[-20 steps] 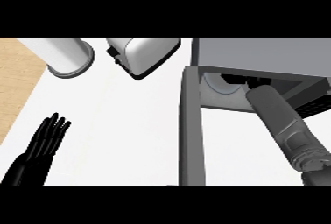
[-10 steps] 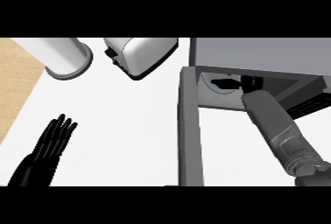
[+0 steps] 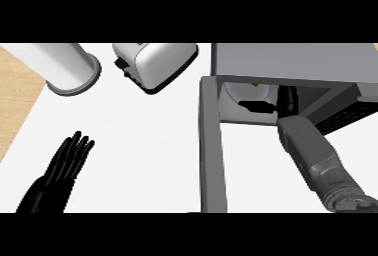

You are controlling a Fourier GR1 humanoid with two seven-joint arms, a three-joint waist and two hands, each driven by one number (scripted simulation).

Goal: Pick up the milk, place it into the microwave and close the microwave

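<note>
The microwave (image 3: 295, 60) stands at the right with its door (image 3: 211, 150) swung open toward me. Inside its cavity I see the round glass turntable, with only a small green bit of the milk showing. My right forearm reaches into the cavity. My right hand (image 3: 286, 100) is beside the milk, on its right, with the fingers straight and the thumb (image 3: 255, 106) stretched across the turntable's lower right edge. The cavity's roof hides most of the hand. My left hand (image 3: 65, 164) rests open on the counter at the lower left, fingers pointing up.
A white toaster (image 3: 155, 62) stands at the back, just left of the microwave. A white cylinder (image 3: 70, 67) stands at the back left. The white counter (image 3: 140, 145) has a wooden strip (image 3: 15, 100) along its left side.
The view has shifted, so the toaster and cylinder sit lower in the picture. My right forearm has drawn back slightly toward me in the microwave opening. The left hand shows at about the same height and a little further right.
</note>
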